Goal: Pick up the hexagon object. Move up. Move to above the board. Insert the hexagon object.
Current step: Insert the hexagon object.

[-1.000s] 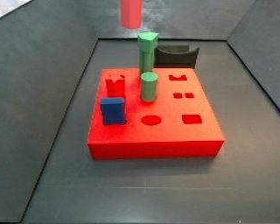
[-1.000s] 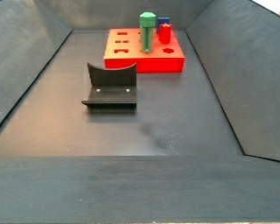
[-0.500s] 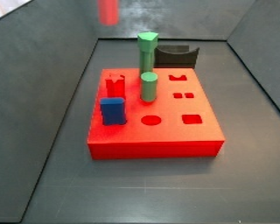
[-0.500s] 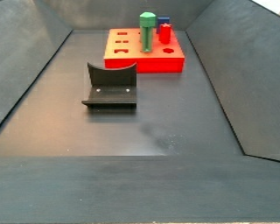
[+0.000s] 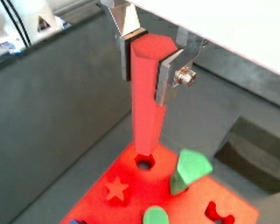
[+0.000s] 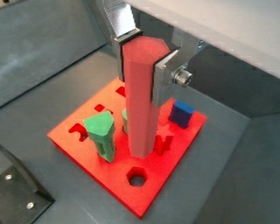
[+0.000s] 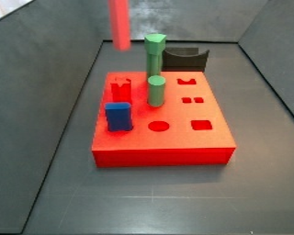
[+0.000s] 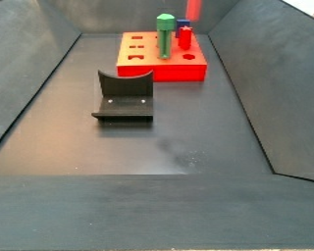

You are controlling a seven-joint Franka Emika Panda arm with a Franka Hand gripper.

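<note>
My gripper is shut on the top of the hexagon object, a long thin red rod, and both wrist views show it hanging upright between the silver fingers above the board. The board is a thick square red block with shaped holes. In a side view the rod hangs in the air over the board's far left part, clear of it. Only its lower end shows in a side view. The gripper itself is above the edge of both side views.
Two green pegs and a blue block stand in the board. The fixture stands on the floor behind the board, and also shows in a side view. Grey walls enclose the floor.
The rod moved left across the far side of the board and has now come lower. Its lower end has entered the side view where it was out of frame before.
</note>
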